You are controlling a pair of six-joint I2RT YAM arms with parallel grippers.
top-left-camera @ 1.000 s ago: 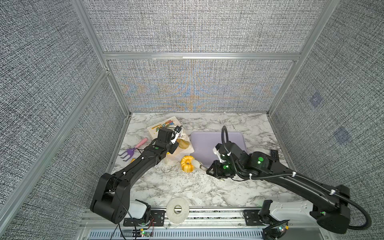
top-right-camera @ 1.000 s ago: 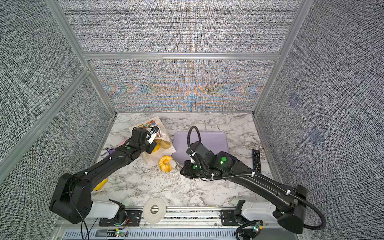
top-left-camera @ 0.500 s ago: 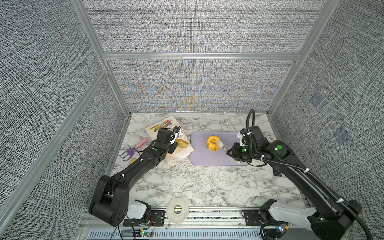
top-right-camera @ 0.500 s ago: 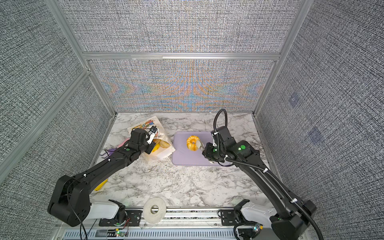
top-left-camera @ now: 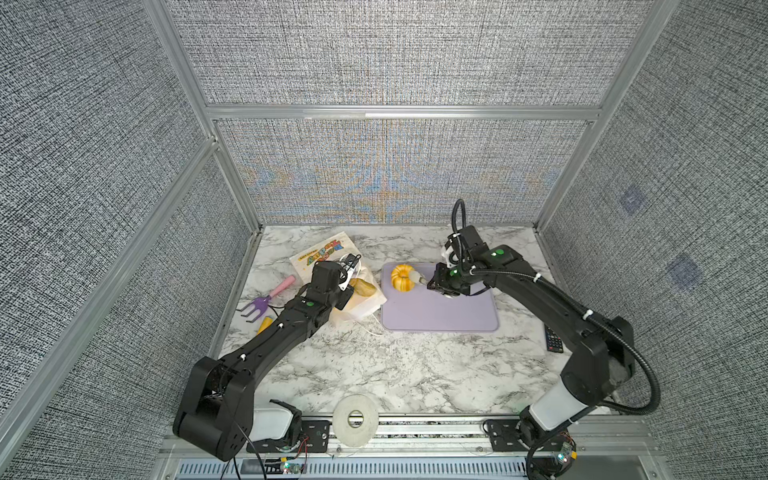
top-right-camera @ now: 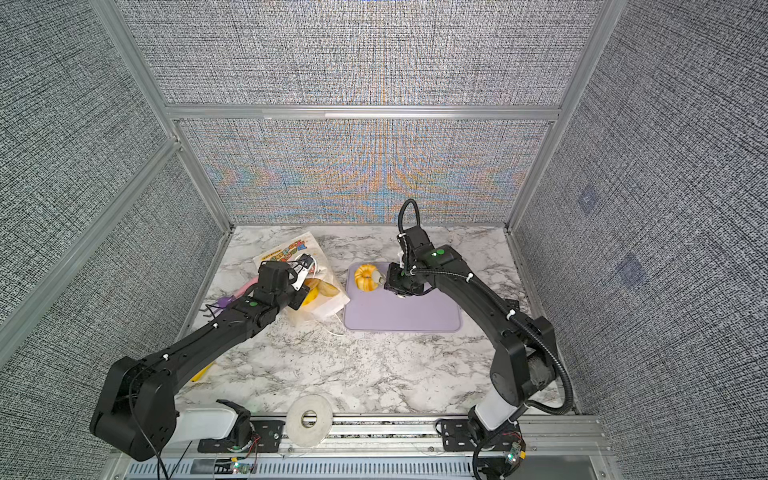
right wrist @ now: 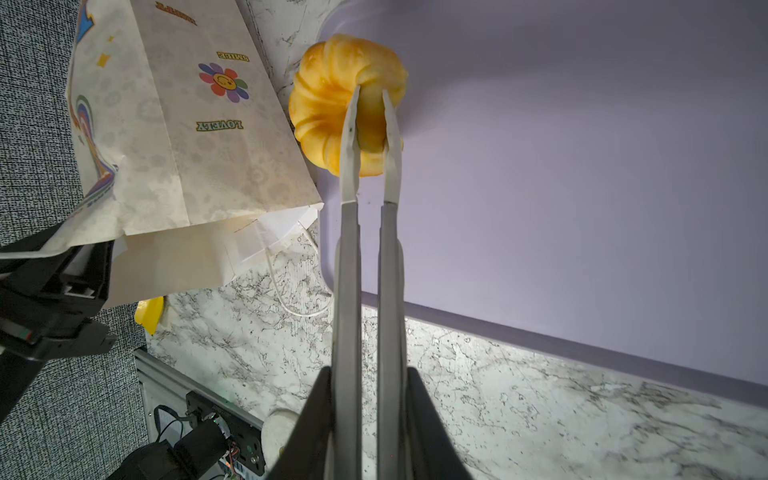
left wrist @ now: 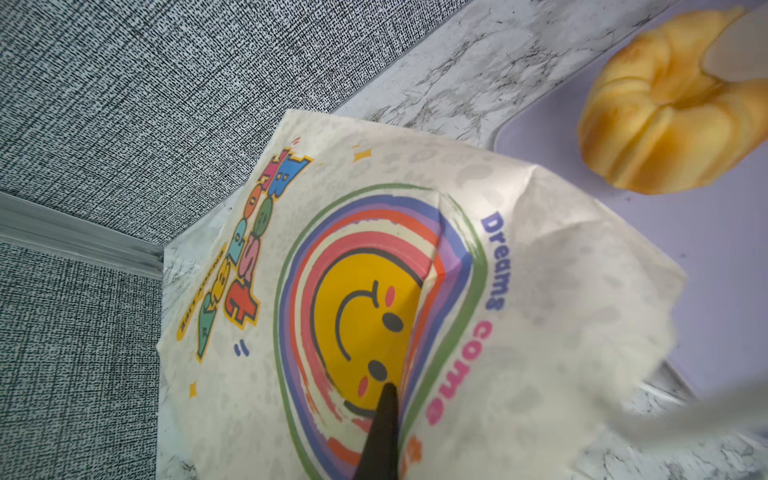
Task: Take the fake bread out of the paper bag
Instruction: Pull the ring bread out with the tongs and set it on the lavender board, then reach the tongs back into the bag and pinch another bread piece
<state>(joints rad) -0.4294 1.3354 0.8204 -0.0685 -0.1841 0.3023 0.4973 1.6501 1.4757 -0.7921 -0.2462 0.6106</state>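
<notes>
While the paper bag [top-left-camera: 321, 254] is pinched steady by the left claw [top-left-camera: 351, 267], a ring bun [top-left-camera: 401, 277] is clenched by the right claw [top-left-camera: 419, 279].

Glossy ring bun [right wrist: 322, 97], matt paper bag [left wrist: 540, 270], perhaps silicone mat [right wrist: 582, 166]

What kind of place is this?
Probably a robot lab test cell: grey fabric panels in aluminium framing enclose a marble-look tabletop, a left arm and a right arm are mounted on its front rail, and the bread looks plastic.
</notes>
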